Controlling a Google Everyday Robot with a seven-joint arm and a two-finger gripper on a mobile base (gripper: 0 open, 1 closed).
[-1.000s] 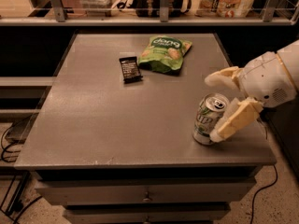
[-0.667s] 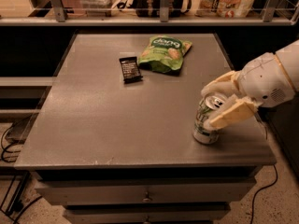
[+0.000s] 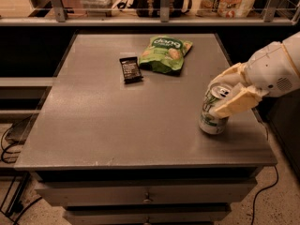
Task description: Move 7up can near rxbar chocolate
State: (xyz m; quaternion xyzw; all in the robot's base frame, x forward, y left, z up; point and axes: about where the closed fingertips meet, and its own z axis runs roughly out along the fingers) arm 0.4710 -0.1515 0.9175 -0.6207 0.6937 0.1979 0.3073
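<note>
Your cream gripper grasps the white-and-green aluminium 7up can at the grey table's front-right corner; next, lift it across to the flat black-wrapped rxbar chocolate.

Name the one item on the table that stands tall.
The 7up can, near the table's front edge, with the claw gripping its top; the rxbar chocolate and green snack bag lie flat farther back.
</note>
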